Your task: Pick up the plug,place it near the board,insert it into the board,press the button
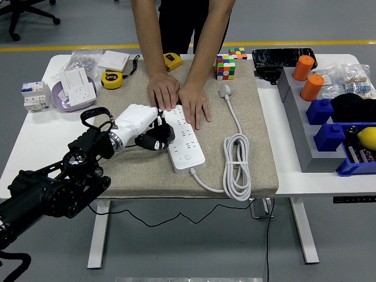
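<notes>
A black plug (157,137) is clamped in the left hand (136,122) beside the white power strip (184,140), which is pinned by a person's hands (179,97)

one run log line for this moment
left hand: shut on black plug | at power strip left edge | person's hands press strip's far end

Beige mat (247,170) covers table centre. On mat near its far edge – Rubik's cube (225,66), yellow tape measure (111,79). Right of mat – two orange cylinders (308,76), blue bins (332,126). Left of mat – purple bowl (64,100) holding white socket.
</notes>
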